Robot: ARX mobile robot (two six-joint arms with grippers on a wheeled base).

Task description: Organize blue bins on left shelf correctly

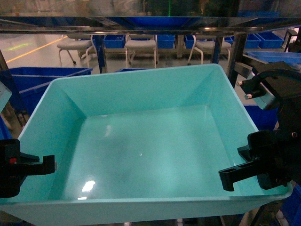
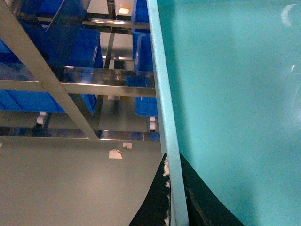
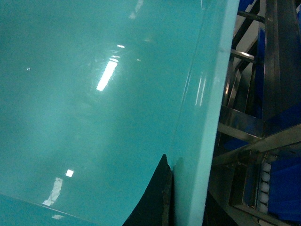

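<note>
A large turquoise blue bin (image 1: 141, 77) fills the middle of the head view, empty, with a glossy inside. My left gripper (image 1: 47, 165) is shut on its left wall, and in the left wrist view the black fingers (image 2: 155, 207) straddle the bin's rim (image 2: 162, 94). At the right wall, my right gripper (image 1: 235, 175) is shut on the bin; the right wrist view shows one black finger (image 3: 155, 202) pressed against the inner wall (image 3: 197, 141). The steel left shelf (image 2: 108, 81) stands beyond and below the bin, its beams also crossing overhead (image 1: 141, 23).
Darker blue bins sit on the rack's tiers (image 2: 75, 47) and to both sides (image 1: 37, 77) (image 1: 277, 56). White roller tracks (image 3: 265, 181) run beside a steel upright (image 3: 249, 127). White chairs (image 1: 141, 44) stand far behind. Grey floor (image 2: 61, 183) lies under the left side.
</note>
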